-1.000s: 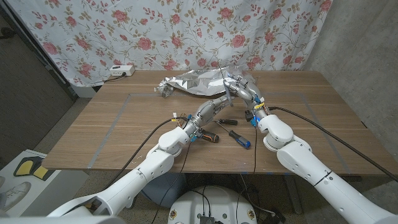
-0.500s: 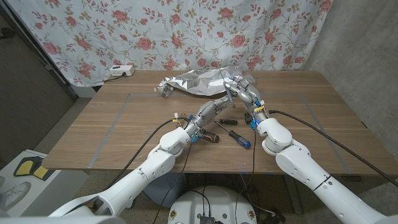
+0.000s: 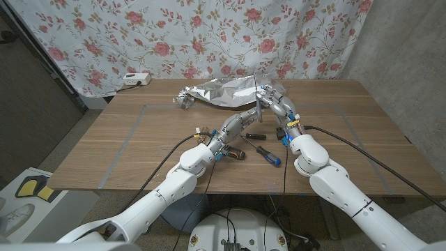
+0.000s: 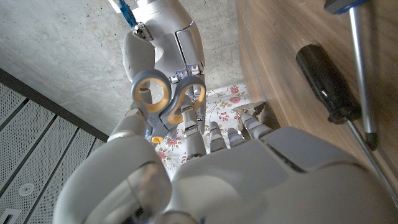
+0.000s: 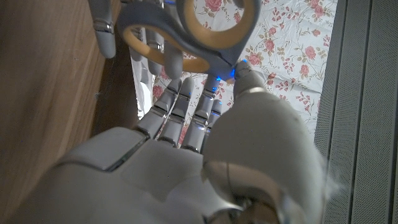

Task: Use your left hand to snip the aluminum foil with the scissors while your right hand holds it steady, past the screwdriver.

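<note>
The crumpled aluminum foil (image 3: 221, 92) lies at the back middle of the table. My left hand (image 3: 245, 116) reaches toward the foil's right end and is open by the upright scissors (image 3: 258, 104), blades pointing up at the foil. Their grey, yellow-lined handles (image 4: 168, 98) sit close to its open fingers (image 4: 211, 134). My right hand (image 3: 277, 102) is just right of the scissors and holds them. In the right wrist view, the scissor handles (image 5: 188, 30) hang close beyond my right hand (image 5: 186, 146).
Screwdrivers lie in front of the hands: a black-handled one (image 3: 254, 135), a blue-handled one (image 3: 269, 155) and an orange-and-black one (image 3: 233, 153). The black handle (image 4: 324, 82) is close beside my left hand. A white power strip (image 3: 136, 79) sits at the back left.
My right hand and the scissors have shifted slightly to the right at the foil's edge. The left hand has barely moved.
</note>
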You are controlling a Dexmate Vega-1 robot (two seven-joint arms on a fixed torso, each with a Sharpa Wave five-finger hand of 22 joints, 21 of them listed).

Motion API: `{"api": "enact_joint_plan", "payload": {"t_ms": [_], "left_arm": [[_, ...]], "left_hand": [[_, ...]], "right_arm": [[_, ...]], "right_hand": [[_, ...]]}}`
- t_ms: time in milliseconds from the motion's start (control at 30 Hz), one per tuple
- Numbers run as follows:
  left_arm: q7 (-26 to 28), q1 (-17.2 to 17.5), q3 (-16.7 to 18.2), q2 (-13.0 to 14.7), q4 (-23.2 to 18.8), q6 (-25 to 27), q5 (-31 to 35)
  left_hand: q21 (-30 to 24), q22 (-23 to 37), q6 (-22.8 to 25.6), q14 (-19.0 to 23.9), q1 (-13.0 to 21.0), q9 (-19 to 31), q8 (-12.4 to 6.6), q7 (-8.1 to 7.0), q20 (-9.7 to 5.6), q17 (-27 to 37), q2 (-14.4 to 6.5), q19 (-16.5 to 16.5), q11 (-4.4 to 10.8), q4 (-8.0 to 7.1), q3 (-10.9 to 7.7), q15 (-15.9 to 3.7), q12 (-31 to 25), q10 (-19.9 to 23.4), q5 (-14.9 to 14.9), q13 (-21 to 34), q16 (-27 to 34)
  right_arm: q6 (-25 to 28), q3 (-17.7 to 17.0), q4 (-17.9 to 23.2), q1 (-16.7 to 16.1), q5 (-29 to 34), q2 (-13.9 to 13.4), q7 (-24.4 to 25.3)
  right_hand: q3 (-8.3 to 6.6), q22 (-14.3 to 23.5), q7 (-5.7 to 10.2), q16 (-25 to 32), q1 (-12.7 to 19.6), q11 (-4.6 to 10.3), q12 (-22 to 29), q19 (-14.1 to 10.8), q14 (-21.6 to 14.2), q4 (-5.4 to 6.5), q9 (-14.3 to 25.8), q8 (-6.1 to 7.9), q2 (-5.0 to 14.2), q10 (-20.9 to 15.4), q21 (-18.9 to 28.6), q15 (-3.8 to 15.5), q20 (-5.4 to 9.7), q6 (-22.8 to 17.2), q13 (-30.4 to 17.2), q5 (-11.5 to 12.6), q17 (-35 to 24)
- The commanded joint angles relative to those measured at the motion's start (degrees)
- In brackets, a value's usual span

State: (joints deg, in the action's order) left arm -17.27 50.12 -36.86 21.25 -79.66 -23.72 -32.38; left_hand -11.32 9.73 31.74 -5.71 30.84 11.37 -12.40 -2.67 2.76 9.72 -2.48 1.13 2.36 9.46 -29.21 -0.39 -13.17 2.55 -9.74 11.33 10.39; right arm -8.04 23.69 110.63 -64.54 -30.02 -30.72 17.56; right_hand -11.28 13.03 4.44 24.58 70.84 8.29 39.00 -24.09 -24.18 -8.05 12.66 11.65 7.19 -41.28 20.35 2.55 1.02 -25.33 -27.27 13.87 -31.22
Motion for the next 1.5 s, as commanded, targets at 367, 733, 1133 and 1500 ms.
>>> {"api": "enact_joint_plan", "payload": {"t_ms": [367, 733, 1133, 1500], "left_arm": [[-0.39, -0.86, -0.72, -1.19, 1.46, -0.15, 0.39], [-0.95, -1.1, -1.04, -1.83, 2.14, -0.36, 0.23], [-1.26, -0.96, -1.13, -2.03, 2.49, -0.33, -0.04], [-0.39, -0.41, -0.97, -2.47, 2.49, -0.42, -0.17]], "left_hand": [[0.13, 0.26, 0.45, 0.33, 1.88, 0.31, -0.04, 0.12, 0.55, 0.21, -0.68, 0.57, -0.08, 0.11, -0.22, 0.16, -0.08, 0.55, -0.41, 0.11, 0.15], [0.08, 0.26, 0.57, 0.42, 2.43, 0.34, -0.01, 0.21, 0.48, 0.21, -1.01, 0.79, -0.06, 0.14, -0.28, 0.19, -0.05, 0.57, -0.4, 0.11, 0.15], [0.13, 0.27, 0.66, 0.43, 2.81, 0.35, 0.06, 0.29, 0.4, 0.21, -1.11, 0.77, -0.01, 0.12, -0.17, 0.21, -0.02, 0.57, -0.31, 0.11, 0.11], [0.13, 0.28, 0.98, 0.71, 3.11, 0.37, 0.05, 0.36, 0.57, 0.21, -1.21, 0.83, -0.13, 0.05, 0.0, 0.25, -0.06, 0.75, -0.22, 0.12, 0.18]], "right_arm": [[0.38, 0.99, 1.6, -1.13, 2.41, 0.72, 2.23], [0.1, 1.1, 1.44, -1.68, 4.15, 2.23, 4.96], [-0.6, -0.71, 1.28, -2.37, 4.55, 2.84, 6.94], [-1.44, -1.42, 1.04, -3.11, 4.66, 3.68, 7.91]], "right_hand": [[0.22, 0.07, 0.73, 0.11, 1.83, 3.94, 0.35, 0.78, -0.26, -0.04, 0.24, 0.37, 1.95, -4.18, 0.29, 10.52, 0.02, -0.88, 0.01, 0.27, -0.42], [0.31, -0.01, 0.88, 0.12, 1.92, 3.95, 0.53, 0.84, -0.28, -0.06, 0.3, 0.5, 1.92, -4.35, 0.45, 10.49, -0.18, -1.39, 0.07, 0.3, -0.62], [0.36, -0.09, 0.98, 0.2, 2.08, 3.9, 0.68, 1.09, -0.38, -0.09, 0.37, 0.44, 1.96, -4.27, 0.52, 10.56, -0.13, -1.42, 0.02, 0.33, -0.87], [0.31, -0.15, 0.98, 0.25, 2.31, 3.89, 0.87, 1.33, -0.52, -0.13, 0.44, 0.37, 2.12, -4.24, 0.58, 10.66, -0.11, -1.41, -0.04, 0.43, -1.08]]}}
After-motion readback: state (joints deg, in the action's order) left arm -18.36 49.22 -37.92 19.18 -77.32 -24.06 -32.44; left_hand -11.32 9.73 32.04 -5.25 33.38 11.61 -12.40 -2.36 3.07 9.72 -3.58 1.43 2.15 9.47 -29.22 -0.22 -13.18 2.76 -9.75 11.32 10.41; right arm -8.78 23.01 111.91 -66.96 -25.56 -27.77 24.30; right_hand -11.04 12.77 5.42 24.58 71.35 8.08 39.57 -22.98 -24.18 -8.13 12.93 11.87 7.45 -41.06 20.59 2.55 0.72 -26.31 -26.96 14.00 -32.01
